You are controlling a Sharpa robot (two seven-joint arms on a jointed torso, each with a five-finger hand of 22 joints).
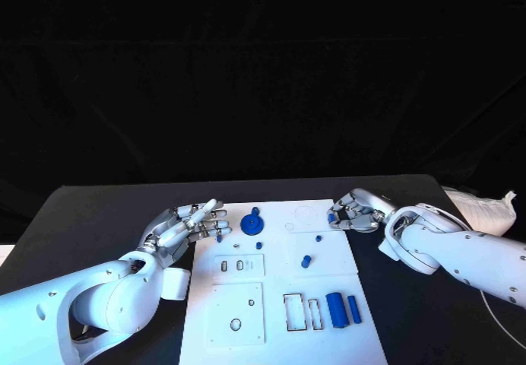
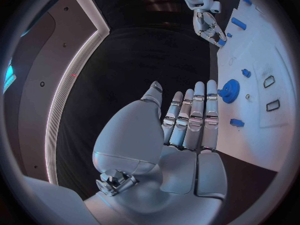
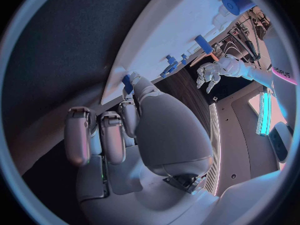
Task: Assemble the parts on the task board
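Right hand (image 1: 353,211) pinched a small blue part (image 3: 127,83) at the task board (image 1: 287,319) far right edge, plainest in its wrist view; left hand (image 1: 188,226) lay released.

The task board (image 1: 287,319) lies mid-table between the left hand (image 1: 188,225) and right hand (image 1: 353,211).

A white task board (image 1: 280,319) is laid flat on the black surface (image 1: 99,209), and a white bag (image 1: 483,207) is seen at its right edge

Crumpled white bag (image 1: 483,209) at black table's (image 1: 99,209) far-right edge.
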